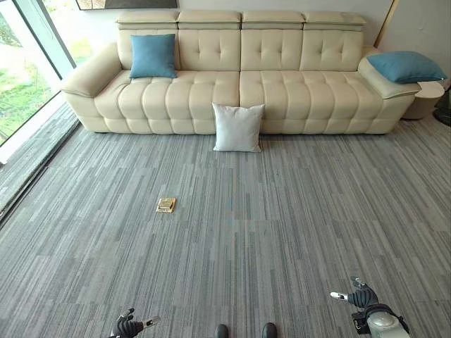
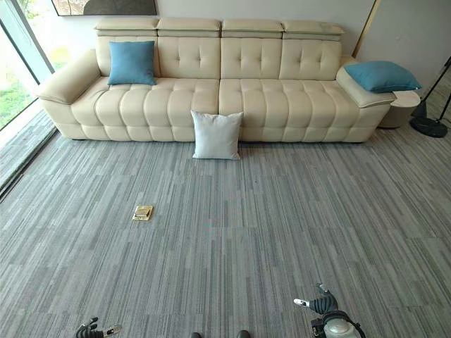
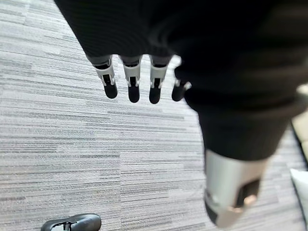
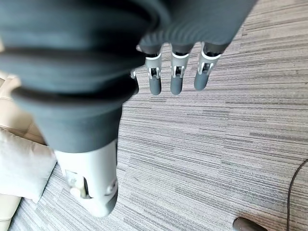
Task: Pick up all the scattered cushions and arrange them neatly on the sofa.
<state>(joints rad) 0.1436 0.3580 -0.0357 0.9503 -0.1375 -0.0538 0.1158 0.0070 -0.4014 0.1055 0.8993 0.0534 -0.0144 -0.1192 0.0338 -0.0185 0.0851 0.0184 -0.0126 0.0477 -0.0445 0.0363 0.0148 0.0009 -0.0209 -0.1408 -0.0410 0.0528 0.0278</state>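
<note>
A white cushion stands on the grey carpet, leaning against the front of the cream sofa near its middle. One blue cushion rests upright against the sofa's left backrest. Another blue cushion lies flat on the right armrest. My left hand hangs low at the bottom left, far from the sofa, fingers straight and empty. At the bottom right my right hand is likewise open with nothing in it, fingers pointing at the carpet.
A brass floor socket is set in the carpet left of centre. A tall window runs along the left side. A round side table stands by the sofa's right end, with a floor lamp base beside it.
</note>
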